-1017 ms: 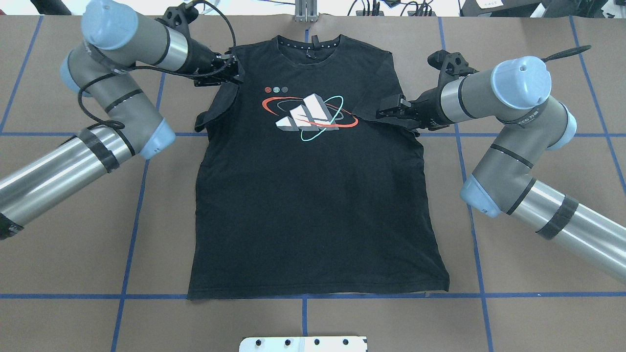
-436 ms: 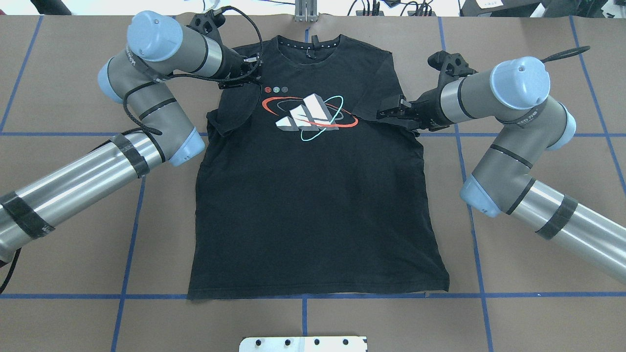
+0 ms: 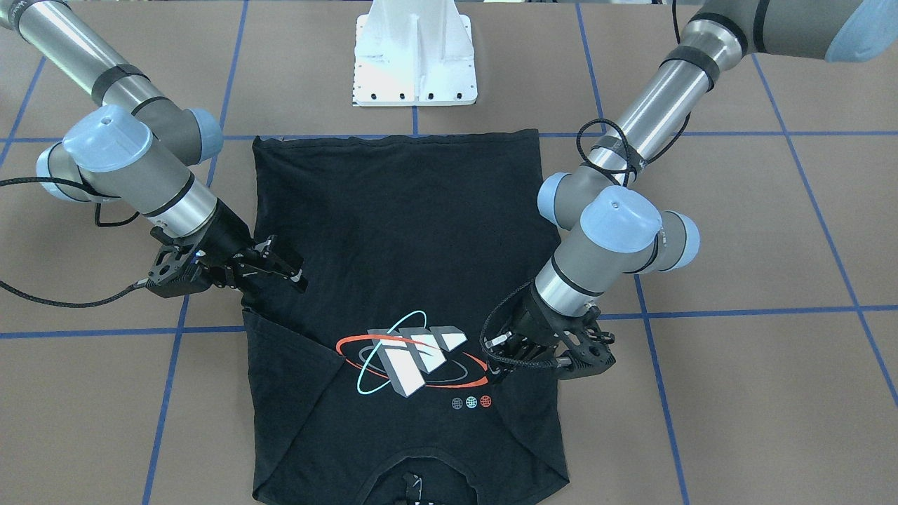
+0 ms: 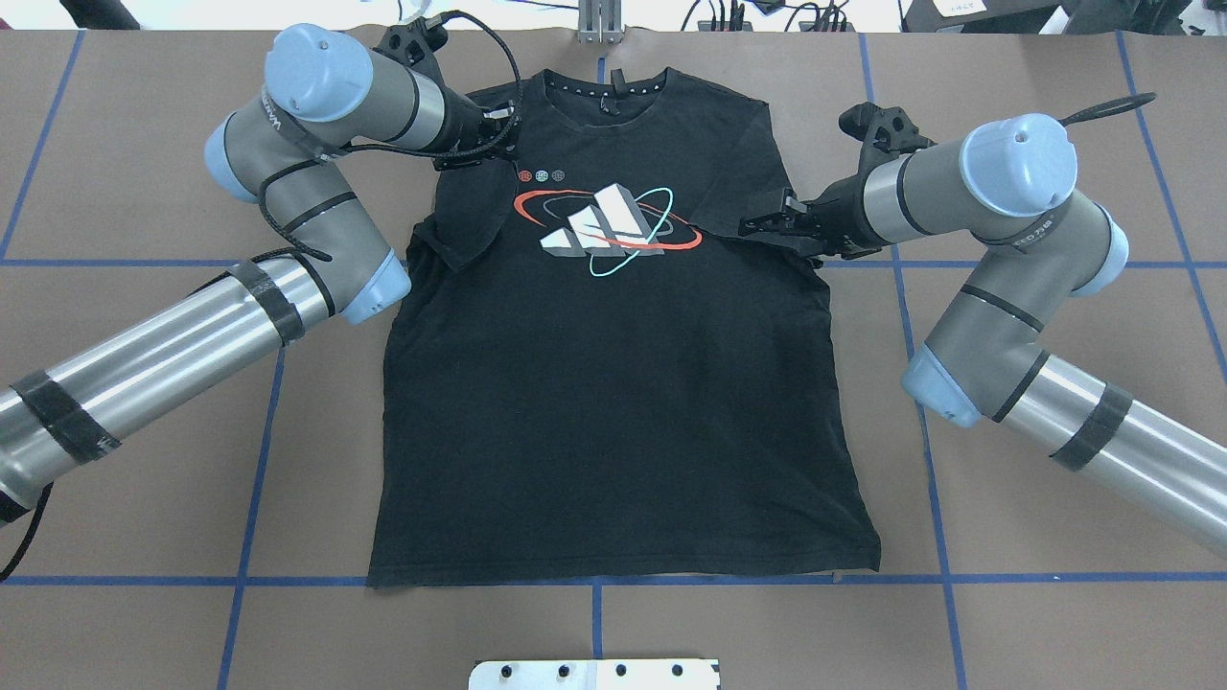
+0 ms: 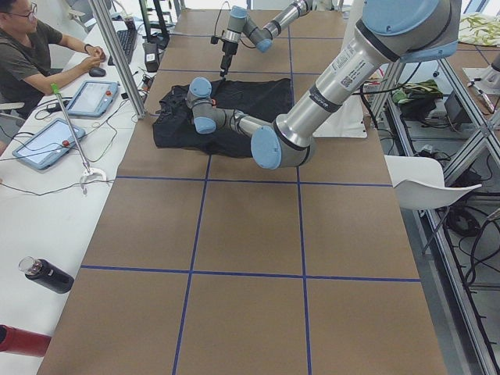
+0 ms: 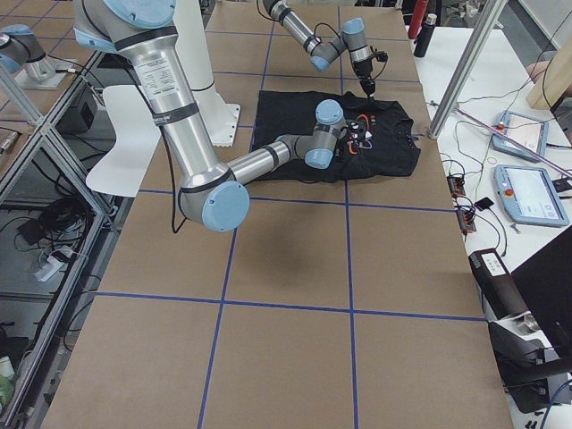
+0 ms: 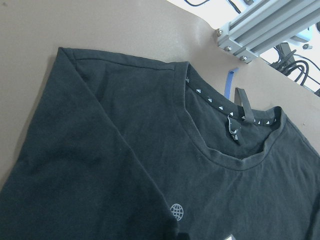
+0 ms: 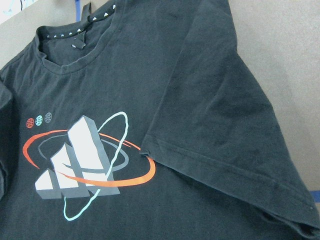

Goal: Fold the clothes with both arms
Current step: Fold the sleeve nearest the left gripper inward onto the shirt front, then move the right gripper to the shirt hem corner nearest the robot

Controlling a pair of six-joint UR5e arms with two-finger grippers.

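The black T-shirt (image 4: 613, 402) lies flat on the table, orbit logo (image 4: 599, 225) up and collar at the far edge. My left gripper (image 4: 503, 146) is over the shirt's left shoulder, shut on the left sleeve (image 4: 465, 225). That sleeve is pulled inward and drapes over the chest. It also shows in the left wrist view (image 7: 75, 165). My right gripper (image 4: 748, 226) hovers open over the right sleeve (image 8: 225, 125). That sleeve lies folded inward, flat on the shirt. In the front-facing view the left gripper (image 3: 494, 368) is on the right and the right gripper (image 3: 300, 278) on the left.
The white pedestal base (image 3: 415, 56) stands at the near table edge behind the hem. A metal post (image 4: 600, 21) stands just beyond the collar. Blue tape lines (image 4: 249, 498) grid the brown table. An operator (image 5: 31, 55) sits with tablets (image 5: 47, 141) along the far side.
My left arm has swung right, carrying the left sleeve from the shirt's edge inward over the chest. The right arm and right sleeve have stayed still.
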